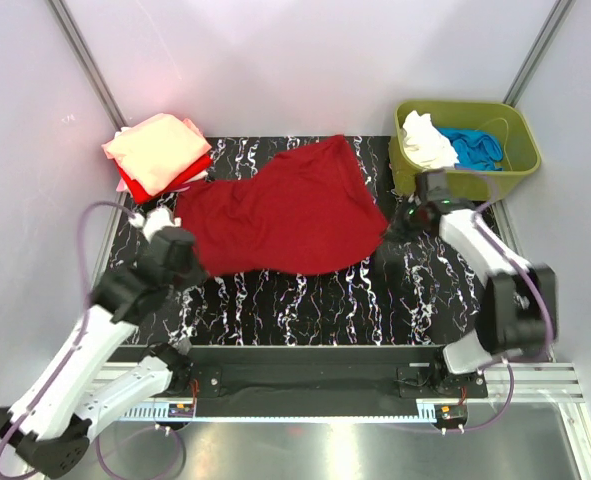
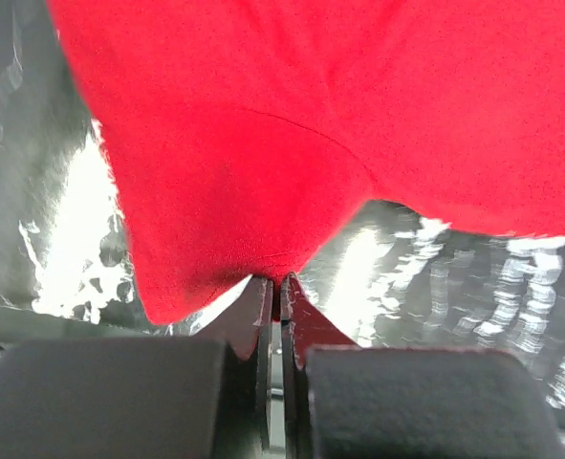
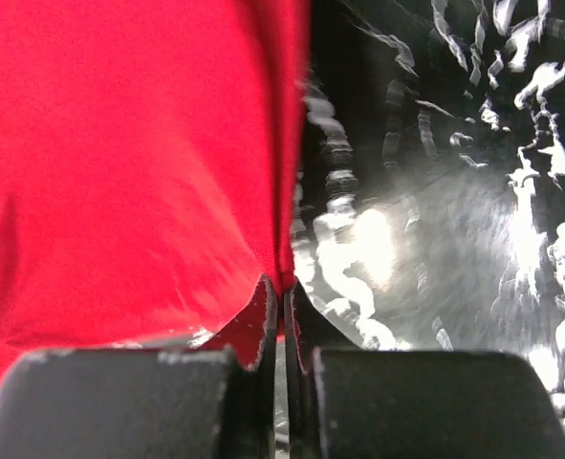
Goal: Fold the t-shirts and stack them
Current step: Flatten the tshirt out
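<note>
Across the middle of the bench [image 1: 305, 300] the dark red shirt [image 1: 285, 210] is spread out slantwise and rumpled, with one end reaching toward the back edge and the other toward the left front. Its left corner is pinched by the left claw [image 2: 280, 283], whose jaws are pressed together on a small tip of cloth. Its right edge is clamped by the right claw [image 3: 282, 287], whose jaws are likewise shut on a thin fold.

Little cloth is caught in either grip, so a slip is the chief risk if the shirt is lifted or drawn taut. Should one corner be lost, the shirt would hang from a single point and collapse into a heap. It cannot be told whether both layers are held at either point. If only one is, the shirt may open or twist when raised.

An uneven pull between the two sides would likely leave a skewed, creased shape to fold. Dragging along the bench rather than lifting could bunch the cloth further.

Beyond the shirt's upper left lies the stack of folded shirts [image 1: 155, 150], just beside the cloth, and it could be caught and tumbled by a sweep that way. Near the right arm stands the tub [image 1: 403, 172], holding a white shirt [image 1: 425, 140] and a blue shirt [image 1: 475, 148]. It might be knocked by a wide swing.
</note>
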